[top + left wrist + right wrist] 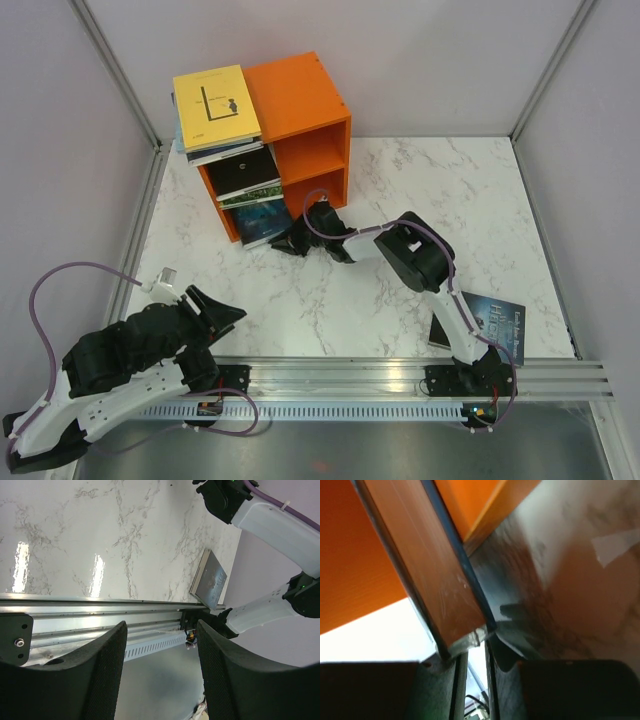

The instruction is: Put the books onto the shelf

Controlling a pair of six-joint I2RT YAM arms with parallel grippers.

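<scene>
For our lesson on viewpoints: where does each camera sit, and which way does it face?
Top external: above, behind the bases, looking down on table, orange shelf, left arm, right arm.
Left wrist: low, facing across the table at the right arm; own fingers show.
Right wrist: tight against the shelf and a blue-covered book; own fingers show.
Shared: top and left wrist both show the dark book by the right arm.

1. White marble-look worktop (400, 190) with grey veining. It's pretty glossy and catches glare in the left wrist view.
2. Silver aluminium rail (340, 368) running along the worktop's near edge.
3. White slotted plastic strip (330, 411) right in front of that rail.
4. Plain pale grey-lilac wall panels (400, 60) boxing in three sides, with thin silver metal frame posts (116, 70) at the back corners.
</scene>
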